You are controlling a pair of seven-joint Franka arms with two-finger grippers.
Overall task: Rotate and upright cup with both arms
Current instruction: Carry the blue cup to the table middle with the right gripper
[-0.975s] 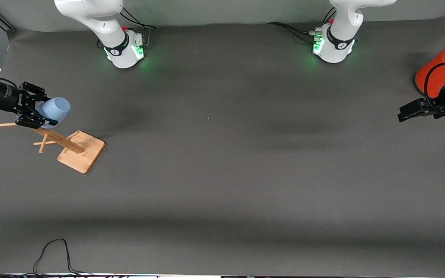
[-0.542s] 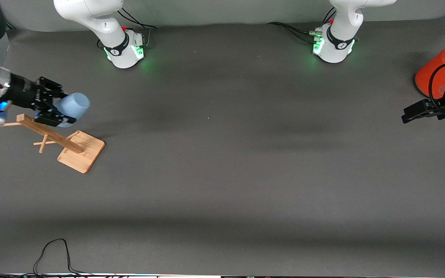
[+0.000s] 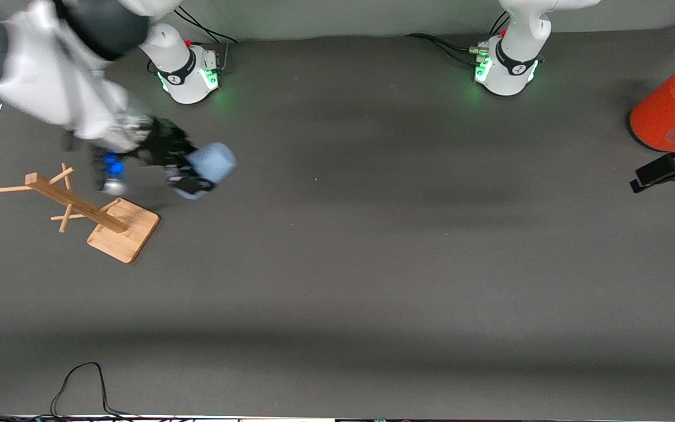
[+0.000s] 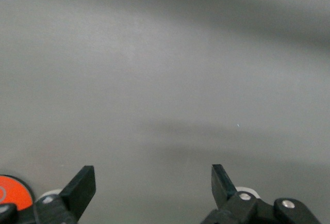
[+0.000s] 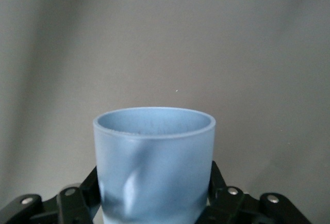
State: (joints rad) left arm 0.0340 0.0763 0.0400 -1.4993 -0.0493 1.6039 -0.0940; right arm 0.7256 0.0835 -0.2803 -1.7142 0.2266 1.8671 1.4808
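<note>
The light-blue cup (image 3: 211, 162) lies on its side in my right gripper (image 3: 188, 170), held in the air over the mat beside the wooden rack, its open mouth pointing toward the right arm's end of the table. In the right wrist view the cup (image 5: 153, 162) fills the space between the black fingers (image 5: 219, 185), which press its sides. My left gripper (image 3: 654, 176) is open and empty, up in the air near the orange can. In the left wrist view its fingers (image 4: 82, 185) stand wide apart over bare mat.
A wooden peg rack (image 3: 88, 211) on a square base stands at the right arm's end of the table. A big orange can with a grey lid (image 3: 665, 108) stands at the left arm's end. A black cable (image 3: 79, 381) lies at the near edge.
My right arm has swung the cup away from the rack's pegs toward the middle of the table. My left gripper has drawn back toward the table's end.
</note>
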